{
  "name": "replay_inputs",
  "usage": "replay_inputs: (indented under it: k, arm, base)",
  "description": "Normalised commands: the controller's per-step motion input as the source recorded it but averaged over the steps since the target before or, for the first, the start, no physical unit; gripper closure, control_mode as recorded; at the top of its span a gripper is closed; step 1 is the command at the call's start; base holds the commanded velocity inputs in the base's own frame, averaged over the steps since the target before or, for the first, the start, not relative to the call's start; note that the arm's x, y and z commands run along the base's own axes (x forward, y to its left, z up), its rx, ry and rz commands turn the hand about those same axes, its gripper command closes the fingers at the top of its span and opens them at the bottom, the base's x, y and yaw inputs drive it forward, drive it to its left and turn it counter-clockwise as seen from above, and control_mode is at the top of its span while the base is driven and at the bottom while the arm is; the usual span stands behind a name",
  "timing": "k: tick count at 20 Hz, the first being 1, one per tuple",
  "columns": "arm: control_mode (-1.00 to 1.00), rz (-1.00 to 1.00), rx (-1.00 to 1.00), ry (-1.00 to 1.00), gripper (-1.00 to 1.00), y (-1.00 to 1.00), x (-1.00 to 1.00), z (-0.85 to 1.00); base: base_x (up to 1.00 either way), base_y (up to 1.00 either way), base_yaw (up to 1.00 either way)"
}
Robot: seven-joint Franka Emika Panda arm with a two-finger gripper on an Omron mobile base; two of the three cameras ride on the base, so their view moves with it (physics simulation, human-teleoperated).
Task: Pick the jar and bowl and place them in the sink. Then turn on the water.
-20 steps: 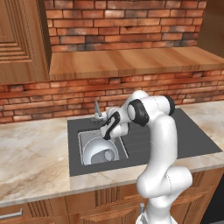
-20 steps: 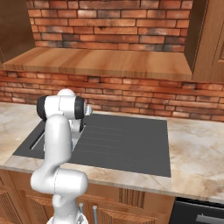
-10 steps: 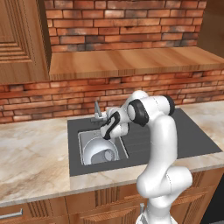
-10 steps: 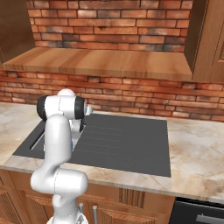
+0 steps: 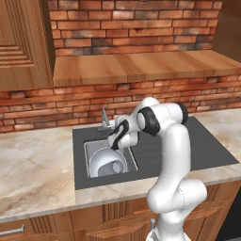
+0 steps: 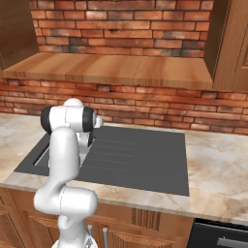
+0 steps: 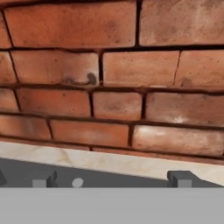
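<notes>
The sink (image 5: 89, 147) is a light-grey basin in a dark surround (image 5: 188, 146). The pale bowl (image 5: 101, 162) lies inside it, tipped on its side. A small grey shape at the bowl's right edge looks like the jar (image 5: 117, 167). My gripper (image 5: 114, 137) hovers above the basin's back right corner, just right of the slim faucet (image 5: 104, 120). In the hand view the gripper (image 7: 111, 179) is open and empty, its fingertips (image 7: 43, 179) wide apart and aimed at the brick wall. No water is visible.
A brick wall (image 5: 141, 99) rises behind the sink under a wooden shelf (image 5: 141, 66). Marble counter (image 5: 33, 169) spreads left of the surround, and more counter (image 6: 218, 164) lies to its right. The ribbed drainboard (image 6: 131, 155) sits right of the basin.
</notes>
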Motion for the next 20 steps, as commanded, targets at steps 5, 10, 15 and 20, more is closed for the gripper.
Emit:
replay_inputs:
  k: [5,10,15,20]
  arm:
    - [-1.00,-0.01,0.00,0.00,-1.00,-0.06,0.00,0.00]
    - [-1.00,0.00,0.00,0.00,-1.00,-0.06,0.00,0.00]
    - [-1.00,0.00,0.00,0.00,-1.00,-0.16,0.00,0.00]
    - [-1.00,0.00,0.00,0.00,-1.00,-0.19,0.00,0.00]
  base:
    - [0.00,0.00,0.00]
    - [0.00,0.00,0.00]
    - [0.00,0.00,0.00]
    - [0.00,0.00,0.00]
